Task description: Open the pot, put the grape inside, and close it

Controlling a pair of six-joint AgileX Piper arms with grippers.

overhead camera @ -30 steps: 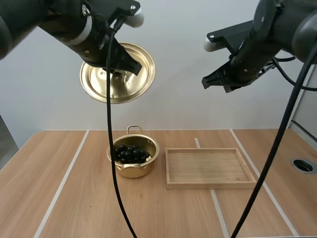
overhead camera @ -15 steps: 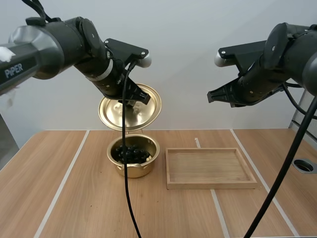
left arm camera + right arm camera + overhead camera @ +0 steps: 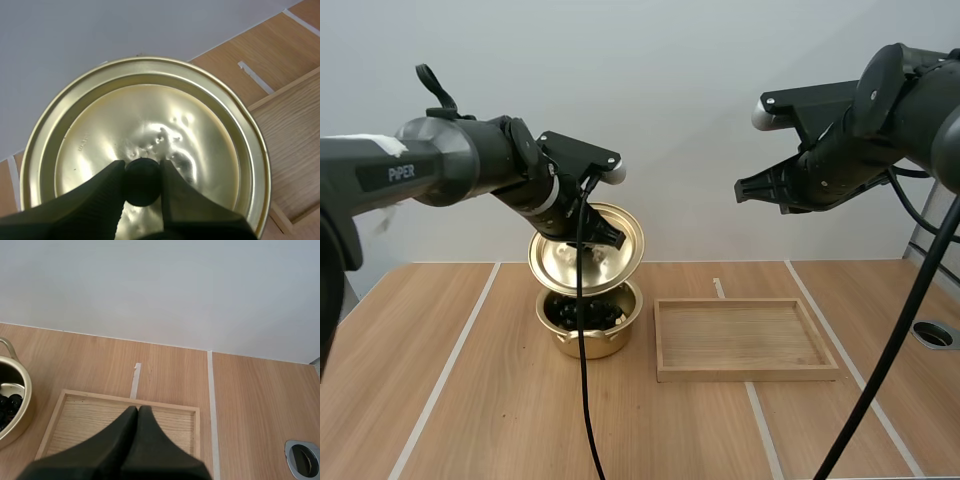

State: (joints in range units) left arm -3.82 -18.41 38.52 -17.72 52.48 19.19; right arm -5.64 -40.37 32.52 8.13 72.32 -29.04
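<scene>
Grapes [image 3: 605, 312] lie in the pot [image 3: 608, 341], left of the tray [image 3: 748, 373], lid [image 3: 560, 266] above.

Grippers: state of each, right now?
Left gripper: shut on the lid.
Right gripper: shut, holding nothing.

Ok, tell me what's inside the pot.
Dark grapes lie in the pot. The tilted lid, held by its knob in the left gripper, hangs just over the rim and covers the pot's back part, so whatever lies there is hidden.

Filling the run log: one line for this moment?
left gripper: shut on lid | lid: tilted above pot | grapes: in pot | right gripper: shut, empty, raised
</scene>
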